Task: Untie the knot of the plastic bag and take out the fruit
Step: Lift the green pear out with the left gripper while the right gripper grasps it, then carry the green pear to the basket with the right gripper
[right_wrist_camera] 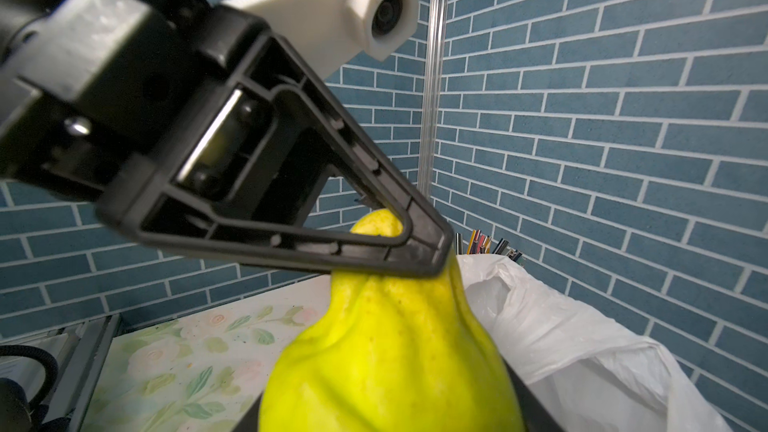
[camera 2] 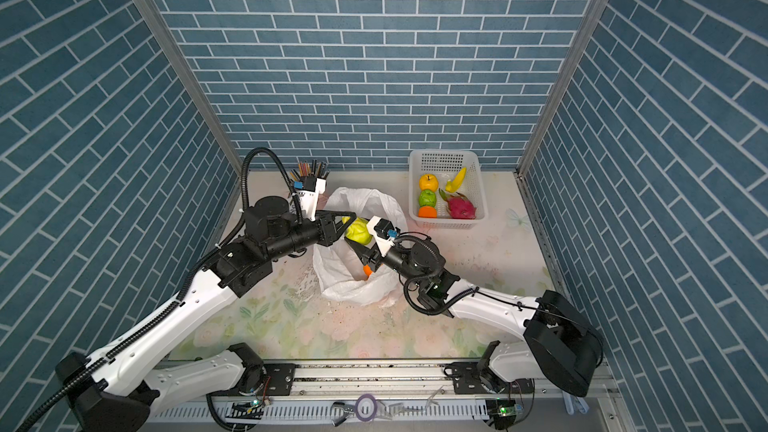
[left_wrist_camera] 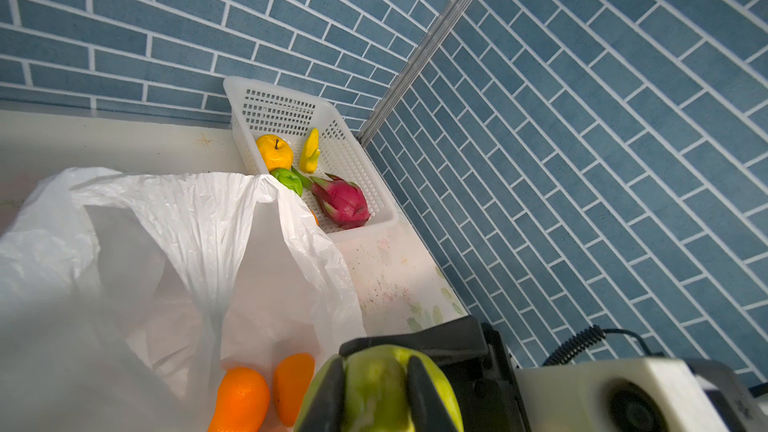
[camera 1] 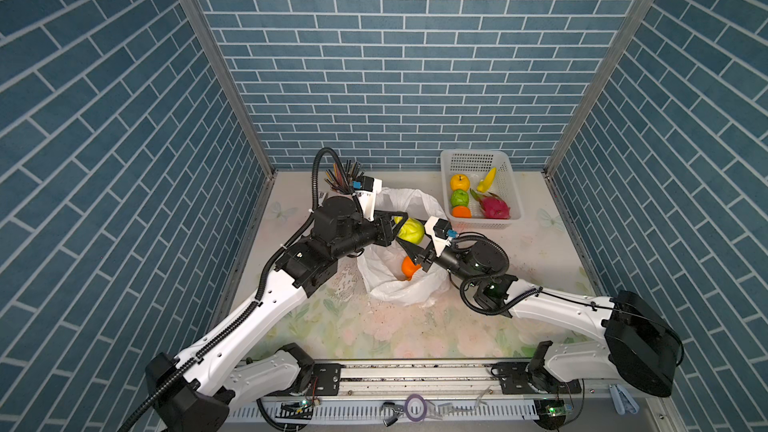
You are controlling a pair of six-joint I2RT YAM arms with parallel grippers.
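The white plastic bag (camera 1: 399,286) (left_wrist_camera: 187,222) lies with its mouth open in mid-table; the knot is out of view. Two oranges (left_wrist_camera: 243,396) (camera 1: 409,268) rest inside it. Above the bag hangs a yellow-green fruit (camera 1: 411,231) (camera 2: 358,232) (right_wrist_camera: 386,359) with both grippers at it. My left gripper (camera 1: 401,224) (left_wrist_camera: 376,371) has its fingers (left_wrist_camera: 326,392) either side of the fruit's narrow end, touching it; how firmly does not show. From the opposite side my right gripper (camera 1: 415,239) is shut on the fruit's wide body.
A white perforated basket (camera 1: 473,160) (left_wrist_camera: 282,105) at the back right holds a yellow apple (camera 1: 460,182), a green fruit (camera 1: 460,198), an orange (camera 1: 461,212), a dragon fruit (camera 1: 494,207) and a yellow piece (camera 1: 487,179). A pencil holder (camera 1: 345,178) stands behind my left wrist.
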